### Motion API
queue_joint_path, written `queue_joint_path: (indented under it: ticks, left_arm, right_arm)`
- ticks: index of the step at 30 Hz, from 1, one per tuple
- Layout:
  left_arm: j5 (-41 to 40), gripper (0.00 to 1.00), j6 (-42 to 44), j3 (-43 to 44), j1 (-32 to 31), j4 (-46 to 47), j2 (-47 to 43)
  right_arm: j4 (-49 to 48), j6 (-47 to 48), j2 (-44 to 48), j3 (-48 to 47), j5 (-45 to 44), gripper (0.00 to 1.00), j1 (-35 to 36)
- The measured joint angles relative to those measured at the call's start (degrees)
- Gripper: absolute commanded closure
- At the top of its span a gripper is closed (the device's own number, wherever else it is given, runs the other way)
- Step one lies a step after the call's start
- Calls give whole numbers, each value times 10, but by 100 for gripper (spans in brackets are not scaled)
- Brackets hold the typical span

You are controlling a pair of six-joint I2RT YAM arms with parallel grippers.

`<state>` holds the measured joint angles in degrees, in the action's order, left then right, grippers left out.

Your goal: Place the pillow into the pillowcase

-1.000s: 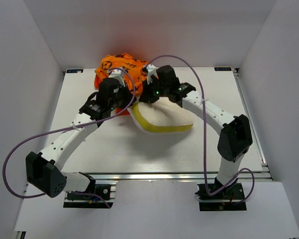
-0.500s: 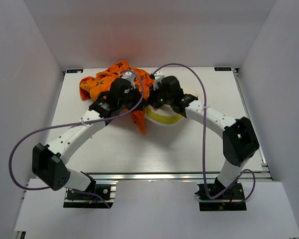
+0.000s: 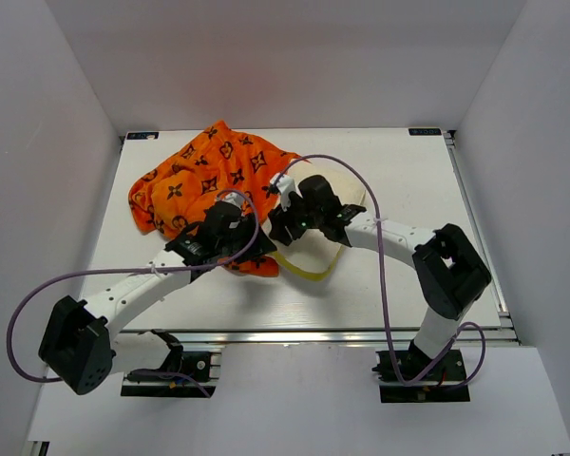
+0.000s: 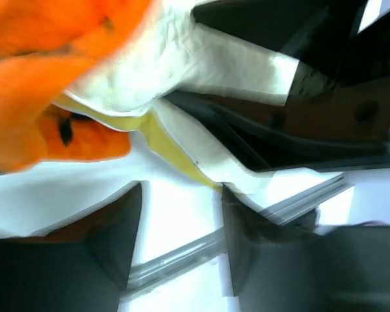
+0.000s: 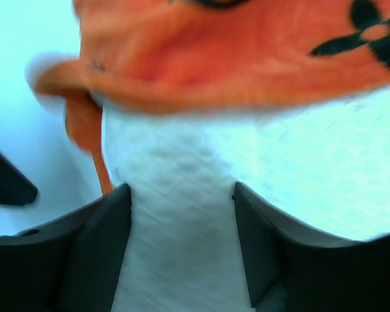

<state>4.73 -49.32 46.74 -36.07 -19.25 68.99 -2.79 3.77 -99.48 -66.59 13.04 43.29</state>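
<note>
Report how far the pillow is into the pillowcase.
Partly done: the orange pillowcase covers one end of the pillow. The right tool is opening at the white quilting. Left: the yellow-edged end sticks out, and the left tool is open.

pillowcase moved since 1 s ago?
Yes. The pillowcase was bunched at the table far edge; it has spread toward the near-left, over part of the pillow.

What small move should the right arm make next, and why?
Probably push the pillow a little deeper: the right pincer is opening at it, the pillowcase covers only part of it, and the yellow edge lies outside.
</note>
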Motion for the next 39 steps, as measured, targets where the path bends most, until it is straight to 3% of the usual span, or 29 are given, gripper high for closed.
queue_joint_path:
  ticks: [4, 7, 10, 14, 18, 21, 26, 34, 37, 38, 39]
  left_arm:
    - [-16, 21, -21, 3, -5, -21, -6]
    - [-49, 19, -19, 41, -5, -65, -25]
    - [-80, 19, -21, 89, -5, -115, -63]
    - [-110, 20, -53, 114, -5, -189, -134]
    - [-109, 20, -125, 49, -5, -238, -195]
    - [-109, 18, -169, -9, -4, -285, -209]
    - [-116, 18, -205, -18, -2, -288, -196]
    - [-121, 18, -220, -12, -1, -269, -184]
    - [-130, 18, -221, -3, -1, -275, -204]
    - [-132, 18, -222, 0, -1, -276, -214]
    - [-135, 18, -222, 3, -1, -277, -226]
  right_arm:
    - [19, 71, 16, 19, 96, 20, -34]
    - [49, 121, 70, 23, 148, 12, -73]
    - [79, 189, 161, 27, 174, 11, -101]
    - [90, 251, 278, 62, 179, 11, -87]
    - [87, 282, 347, 148, 128, 11, -31]
    - [92, 290, 347, 208, 78, 11, 22]
    - [67, 306, 327, 268, -17, 11, 99]
    - [-67, 343, 134, 250, -208, 11, 142]
    - [-130, 371, 59, 238, -273, 28, 145]
    - [-144, 378, 39, 231, -291, 54, 145]
    - [-151, 385, 23, 219, -301, 71, 142]
